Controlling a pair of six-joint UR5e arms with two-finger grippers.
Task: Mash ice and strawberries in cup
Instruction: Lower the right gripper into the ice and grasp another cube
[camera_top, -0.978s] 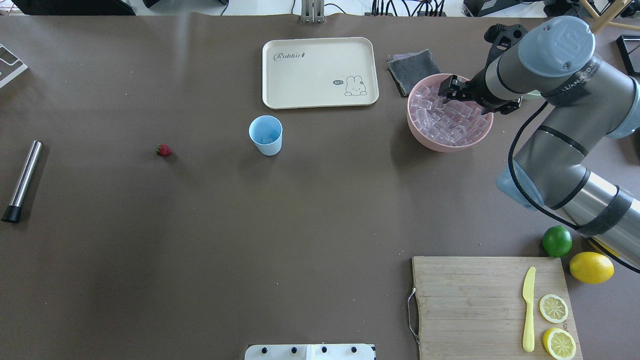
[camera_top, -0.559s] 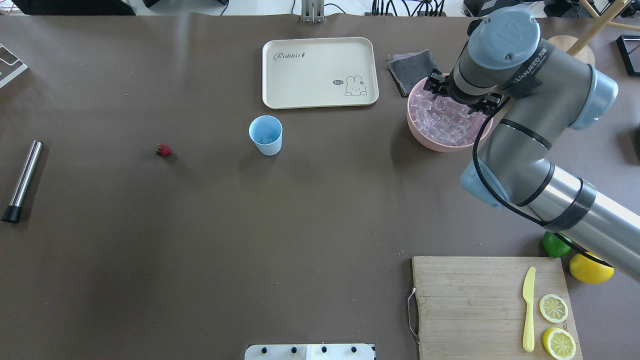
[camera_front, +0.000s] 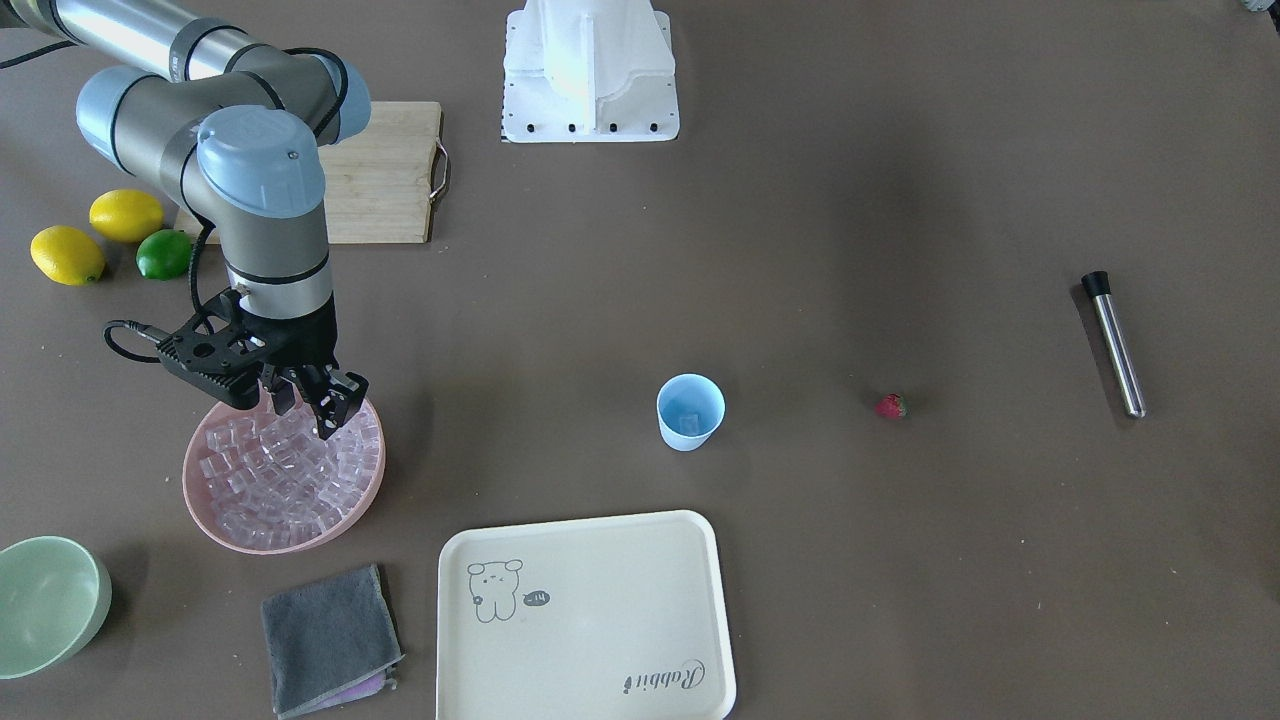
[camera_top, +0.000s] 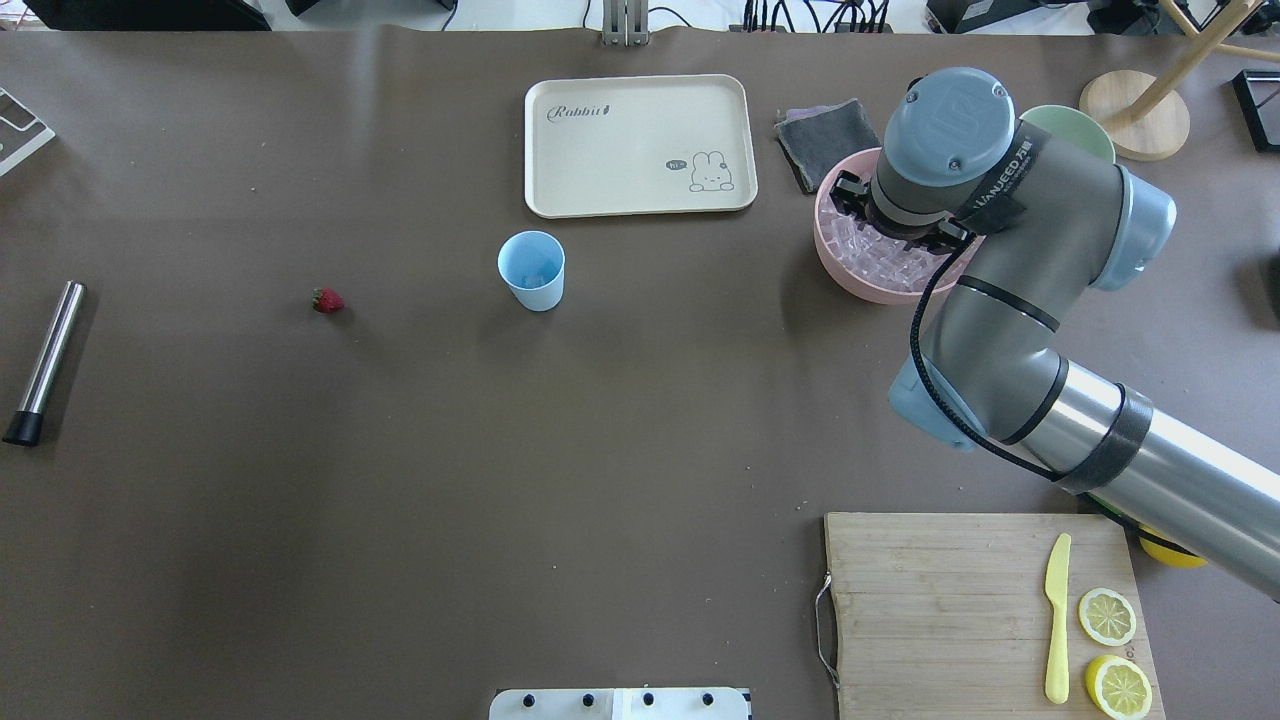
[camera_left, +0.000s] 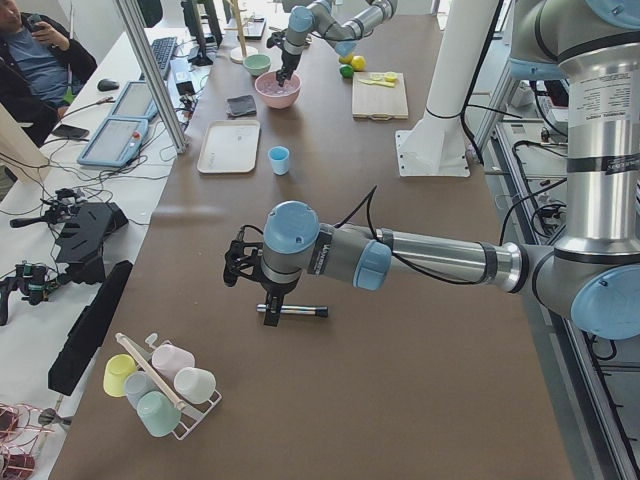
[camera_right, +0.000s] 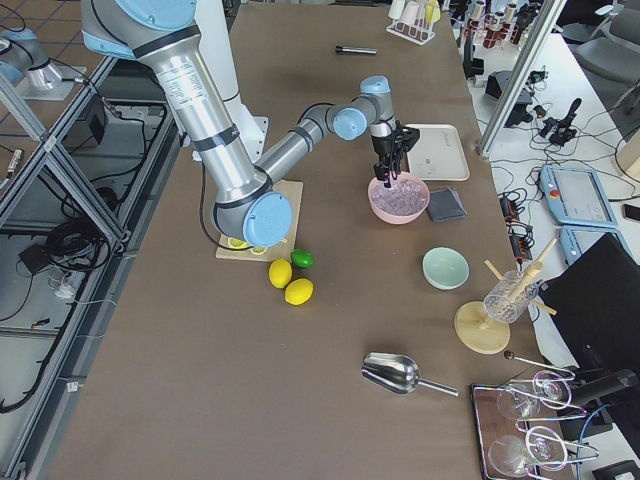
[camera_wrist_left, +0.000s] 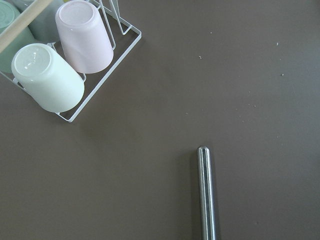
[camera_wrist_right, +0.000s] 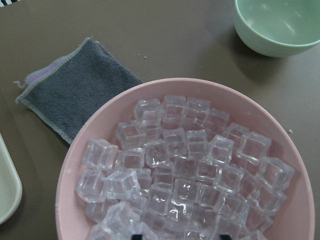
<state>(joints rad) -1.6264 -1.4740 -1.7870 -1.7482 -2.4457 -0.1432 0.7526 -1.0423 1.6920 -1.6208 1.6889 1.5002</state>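
Cup stands apart, bare table on every side; strawberry likewise. Pink bowl: right gripper hangs over its ice; cloth just beside, green bowl and tray near.

taking the cup as my mark: the strawberry lies to its left, the metal rod far beyond that. the tray sits behind it. the bowl holding the ice stands to its right, under my right gripper.

"Rabbit" script on cream tray; "hi" bubble beside bunny.
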